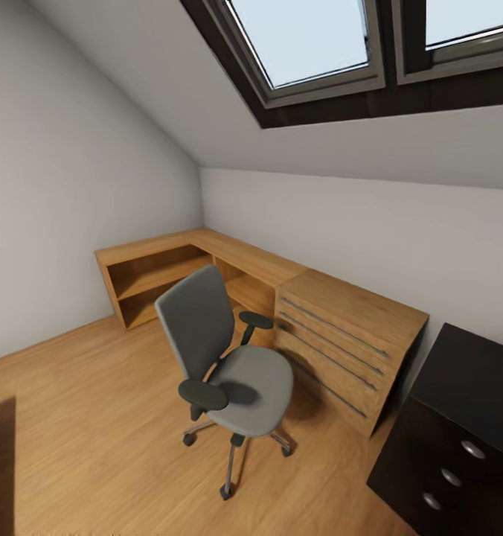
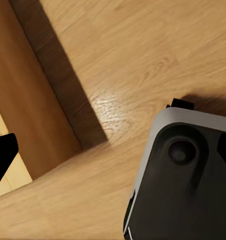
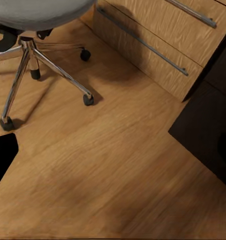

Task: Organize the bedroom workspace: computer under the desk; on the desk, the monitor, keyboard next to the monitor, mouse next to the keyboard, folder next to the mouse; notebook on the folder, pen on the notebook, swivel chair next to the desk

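Head view: swivel chair (image 1: 233, 357) stands on the floor (image 1: 95, 417) beside the desk (image 1: 460, 432); in the wrist views both claws are open.

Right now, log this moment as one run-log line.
phase: approaching | grey padded swivel chair: seat bare, before light wooden chest | black desk with silver knobs: at right | grippers: open

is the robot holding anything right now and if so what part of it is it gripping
Nothing: both grippers' fingers are wide apart. The swivel chair stands untouched on the floor, its seat bare.
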Available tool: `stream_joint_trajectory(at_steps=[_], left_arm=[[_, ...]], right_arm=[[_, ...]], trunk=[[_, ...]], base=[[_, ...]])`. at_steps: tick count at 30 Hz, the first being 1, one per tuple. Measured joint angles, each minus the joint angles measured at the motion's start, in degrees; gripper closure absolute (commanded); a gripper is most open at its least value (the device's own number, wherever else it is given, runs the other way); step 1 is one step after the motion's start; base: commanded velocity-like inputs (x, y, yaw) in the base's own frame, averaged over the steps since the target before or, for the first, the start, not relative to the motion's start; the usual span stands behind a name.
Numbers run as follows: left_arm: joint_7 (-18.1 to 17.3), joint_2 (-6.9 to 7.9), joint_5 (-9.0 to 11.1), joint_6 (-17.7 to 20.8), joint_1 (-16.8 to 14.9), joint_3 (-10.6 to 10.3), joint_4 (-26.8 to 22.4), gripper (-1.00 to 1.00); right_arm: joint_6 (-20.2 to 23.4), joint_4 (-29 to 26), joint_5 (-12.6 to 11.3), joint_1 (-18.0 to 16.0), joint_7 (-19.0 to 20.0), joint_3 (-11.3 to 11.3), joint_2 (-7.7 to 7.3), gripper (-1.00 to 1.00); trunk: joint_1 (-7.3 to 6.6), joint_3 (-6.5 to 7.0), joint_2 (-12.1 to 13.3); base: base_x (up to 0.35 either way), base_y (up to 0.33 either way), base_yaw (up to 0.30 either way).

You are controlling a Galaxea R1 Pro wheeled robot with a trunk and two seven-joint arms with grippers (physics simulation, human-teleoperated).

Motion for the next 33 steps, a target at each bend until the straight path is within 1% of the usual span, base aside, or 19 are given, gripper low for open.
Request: stream_joint_trajectory(at_steps=[3,12,16,23,33], left_arm=[[0.0,0.00,0.0,0.0,0.0,0.0,0.0,-1.00],[0.0,0.00,0.0,0.0,0.0,0.0,0.0,-1.00],[0.0,0.03,0.0,0.0,0.0,0.0,0.0,-1.00],[0.0,0.00,0.0,0.0,0.0,0.0,0.0,-1.00],[0.0,0.00,0.0,0.0,0.0,0.0,0.0,-1.00]], right_arm=[[0.0,-0.2,0.0,0.9,0.0,0.1,-0.49,-1.00],[0.0,-0.4,0.1,1.1,0.0,0.3,-0.56,-1.00],[0.0,-0.3,0.0,1.1,0.0,0.2,-0.60,-1.00],[0.0,-0.3,0.0,1.2,-0.1,0.1,-0.60,-1.00],[0.0,-0.3,0.0,1.2,-0.1,0.0,-0.64,-1.00]], trunk=[[0.00,0.15,0.0],[0.00,0.31,0.0],[0.00,0.31,0.0],[0.00,0.31,0.0],[0.00,0.21,0.0]], base=[[0.000,0.000,0.228],[0.000,0.000,0.212],[0.000,0.000,0.140],[0.000,0.000,0.088],[0.000,0.000,0.009]])
